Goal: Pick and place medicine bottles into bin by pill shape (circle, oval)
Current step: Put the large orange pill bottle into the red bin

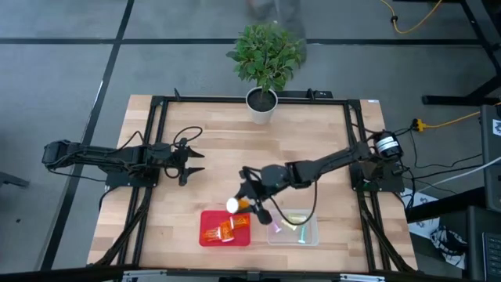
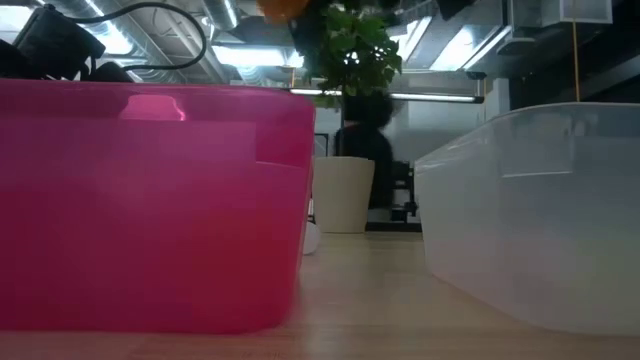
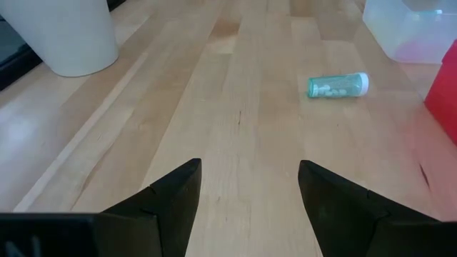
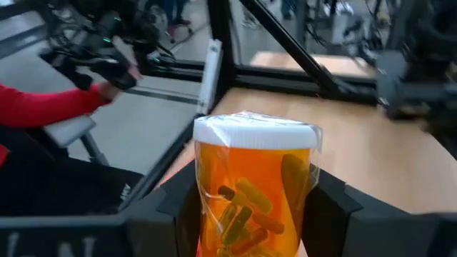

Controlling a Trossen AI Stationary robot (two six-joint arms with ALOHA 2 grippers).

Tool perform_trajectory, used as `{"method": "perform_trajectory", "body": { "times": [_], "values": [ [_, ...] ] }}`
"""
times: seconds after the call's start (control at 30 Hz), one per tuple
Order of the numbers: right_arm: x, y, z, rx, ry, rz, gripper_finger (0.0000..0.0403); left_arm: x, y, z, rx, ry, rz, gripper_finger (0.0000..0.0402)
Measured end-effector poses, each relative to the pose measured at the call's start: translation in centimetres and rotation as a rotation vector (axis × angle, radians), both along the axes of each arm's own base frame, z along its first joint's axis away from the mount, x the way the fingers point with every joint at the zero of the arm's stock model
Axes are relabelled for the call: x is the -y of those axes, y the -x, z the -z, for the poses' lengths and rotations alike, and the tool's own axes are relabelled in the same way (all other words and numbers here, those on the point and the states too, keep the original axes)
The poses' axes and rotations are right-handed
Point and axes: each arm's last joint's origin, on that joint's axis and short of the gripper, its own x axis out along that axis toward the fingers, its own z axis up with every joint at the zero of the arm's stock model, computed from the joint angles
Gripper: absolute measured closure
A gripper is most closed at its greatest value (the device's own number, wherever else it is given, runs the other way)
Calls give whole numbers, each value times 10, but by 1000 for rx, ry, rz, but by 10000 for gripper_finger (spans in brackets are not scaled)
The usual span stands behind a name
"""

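Your right gripper (image 4: 250, 207) pinches the orange bottle (image 4: 253, 189); carry it squarely over the red bin (image 1: 225, 228) near the table's front edge before releasing.

A potted plant (image 1: 264, 55) stands at the far edge of the wooden table (image 1: 211, 149), midway along it, in a white pot (image 1: 261, 103). The pot is upright and sits just inside the black metal frame (image 1: 153, 117) that borders the tabletop. In the low view the same pot (image 2: 343, 195) appears between and well behind the two containers. A black cable (image 1: 188, 135) loops across the wood on the left side. Yellow cable (image 1: 411, 19) lies on the grey floor (image 1: 70, 70) beyond the table's right corner. In the right wrist view a red sleeve (image 4: 43, 106) shows at the room's edge, apparently a person's arm, though the view is blurred.
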Motion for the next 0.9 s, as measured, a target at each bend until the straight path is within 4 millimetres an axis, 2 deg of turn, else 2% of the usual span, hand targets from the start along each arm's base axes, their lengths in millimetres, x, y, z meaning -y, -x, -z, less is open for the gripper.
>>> {"method": "perform_trajectory", "body": {
  "times": [0.13,0.37,0.5,0.7,0.9],
  "values": [
    [-11,2,-4,45,1,-31,224,0,0,0,-1,0,0,174],
    [-16,4,-2,28,6,-46,222,0,0,0,-2,-1,1,174],
    [-20,0,7,36,2,-122,222,0,0,0,-2,-1,1,174],
    [-23,-9,24,78,-14,-135,222,0,0,0,-3,-1,1,174],
    [-27,-13,25,149,-30,-140,221,0,0,0,-6,-2,0,174]
  ]
}}
